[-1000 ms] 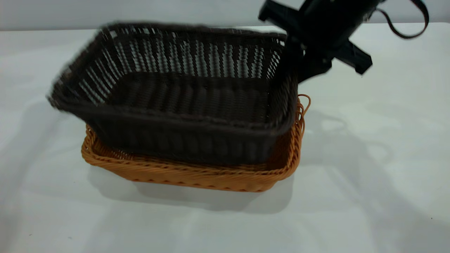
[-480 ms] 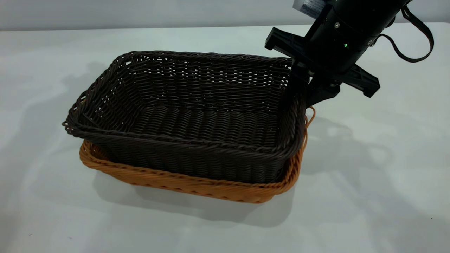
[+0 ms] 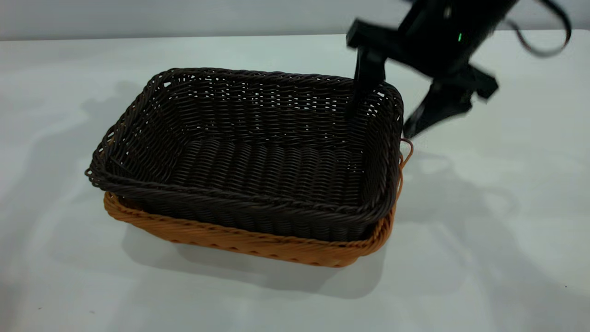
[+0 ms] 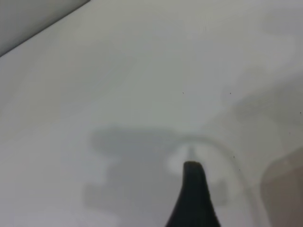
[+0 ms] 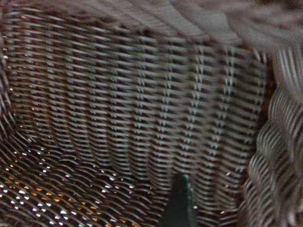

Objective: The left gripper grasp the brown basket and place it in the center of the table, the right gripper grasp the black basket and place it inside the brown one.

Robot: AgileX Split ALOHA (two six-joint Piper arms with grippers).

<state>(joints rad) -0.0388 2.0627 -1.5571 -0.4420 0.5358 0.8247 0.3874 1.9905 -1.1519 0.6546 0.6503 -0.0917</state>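
Observation:
The black basket (image 3: 258,152) sits nested inside the brown basket (image 3: 258,243) in the middle of the table (image 3: 484,258); only the brown rim and a loop handle (image 3: 406,152) show. My right gripper (image 3: 381,123) is open astride the black basket's right end wall, one finger inside and one outside, holding nothing. The right wrist view shows the black basket's woven inner wall (image 5: 142,94) close up. My left gripper (image 4: 191,198) hangs over bare table in the left wrist view and is out of the exterior view.
The white tabletop (image 4: 118,71) stretches around the baskets on all sides. A black cable loop (image 3: 546,37) hangs off the right arm at the upper right.
The black basket has dropped from a tilted lift into the brown basket. The right gripper has opened and let go of the end wall.

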